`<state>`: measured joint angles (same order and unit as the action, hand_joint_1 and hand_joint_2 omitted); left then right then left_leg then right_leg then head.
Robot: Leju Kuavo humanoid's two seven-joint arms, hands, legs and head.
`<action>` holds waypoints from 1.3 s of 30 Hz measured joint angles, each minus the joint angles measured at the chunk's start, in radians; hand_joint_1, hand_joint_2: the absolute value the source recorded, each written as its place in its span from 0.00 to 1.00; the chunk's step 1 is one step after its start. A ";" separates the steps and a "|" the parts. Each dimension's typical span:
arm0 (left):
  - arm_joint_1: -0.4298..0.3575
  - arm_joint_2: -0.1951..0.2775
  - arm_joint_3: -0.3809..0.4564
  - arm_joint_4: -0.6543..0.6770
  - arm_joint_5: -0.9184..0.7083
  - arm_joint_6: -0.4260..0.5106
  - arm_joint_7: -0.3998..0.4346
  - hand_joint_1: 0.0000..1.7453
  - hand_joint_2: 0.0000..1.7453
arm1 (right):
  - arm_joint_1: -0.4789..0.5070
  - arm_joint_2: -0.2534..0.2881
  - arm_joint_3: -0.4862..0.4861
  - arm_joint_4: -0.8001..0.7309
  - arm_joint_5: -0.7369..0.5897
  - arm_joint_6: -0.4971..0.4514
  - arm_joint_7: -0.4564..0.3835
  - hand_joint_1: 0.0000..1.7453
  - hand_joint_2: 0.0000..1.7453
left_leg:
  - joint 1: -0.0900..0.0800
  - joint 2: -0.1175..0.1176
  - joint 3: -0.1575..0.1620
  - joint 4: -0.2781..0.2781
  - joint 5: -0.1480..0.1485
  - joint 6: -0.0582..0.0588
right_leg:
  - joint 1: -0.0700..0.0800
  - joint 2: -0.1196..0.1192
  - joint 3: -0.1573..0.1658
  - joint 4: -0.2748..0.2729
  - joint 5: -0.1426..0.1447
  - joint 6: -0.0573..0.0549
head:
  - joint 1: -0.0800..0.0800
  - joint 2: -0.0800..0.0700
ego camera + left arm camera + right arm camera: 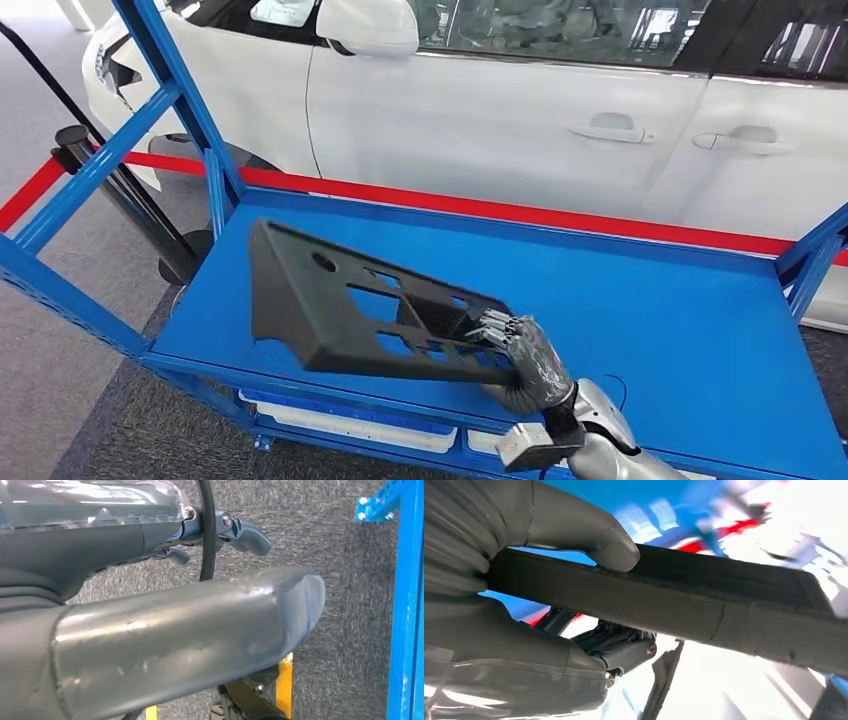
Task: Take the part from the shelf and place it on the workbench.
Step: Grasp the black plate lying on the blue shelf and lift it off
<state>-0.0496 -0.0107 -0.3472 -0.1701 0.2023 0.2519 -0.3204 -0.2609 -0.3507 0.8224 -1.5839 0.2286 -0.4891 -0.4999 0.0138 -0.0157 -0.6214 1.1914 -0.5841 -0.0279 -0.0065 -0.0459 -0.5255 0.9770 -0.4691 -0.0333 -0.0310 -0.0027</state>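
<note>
black slotted part, tilted, over workbench

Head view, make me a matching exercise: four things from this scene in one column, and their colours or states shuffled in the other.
Column one:
1. panel
2. right hand
3. car
4. shelf

Column two:
A. white, parked behind the red line
B. blue, flat surface under the part
C. black, with cut-out openings, held tilted above the blue surface
D. gripping the black part at one end

Pairs: 1-C, 2-D, 3-A, 4-B
</note>
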 joint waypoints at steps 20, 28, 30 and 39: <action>0.020 -0.015 0.042 0.001 0.040 0.007 0.018 0.00 1.00 | 0.238 0.001 -0.108 -0.312 -0.198 0.068 -0.037 1.00 1.00 | -0.004 0.012 0.093 -0.190 0.109 0.059 | -0.013 0.033 -0.138 0.222 -0.046 0.044 | 0.000 0.000; 0.016 -0.027 0.047 0.001 0.052 0.014 0.038 0.00 1.00 | 0.284 0.002 -0.183 -0.294 -0.214 0.118 0.009 1.00 1.00 | -0.009 0.021 0.086 -0.153 0.067 0.014 | -0.010 0.034 -0.058 0.036 0.008 0.014 | 0.000 0.000; 0.015 -0.028 0.047 0.001 0.049 0.019 0.042 0.00 1.00 | 0.295 0.002 -0.193 -0.294 -0.215 0.136 0.004 1.00 1.00 | -0.007 0.020 0.036 -0.043 0.005 0.006 | -0.008 0.033 -0.053 0.034 0.009 0.006 | 0.000 0.000; 0.015 -0.028 0.047 0.001 0.049 0.019 0.044 0.00 1.00 | 0.366 0.002 -0.228 -0.294 -0.193 0.187 -0.063 1.00 1.00 | -0.019 0.006 0.100 -0.181 0.094 0.037 | 0.002 0.047 -0.056 0.043 0.014 0.011 | 0.000 0.000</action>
<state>-0.0346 -0.0384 -0.3006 -0.1694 0.2510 0.2712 -0.2767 0.1050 -0.3491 0.5944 -1.8782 0.0354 -0.3017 -0.5626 -0.0056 -0.0094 -0.5214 1.0101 -0.4898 0.0088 -0.0046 0.0015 -0.5810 1.0203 -0.4551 -0.0221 -0.0309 -0.0027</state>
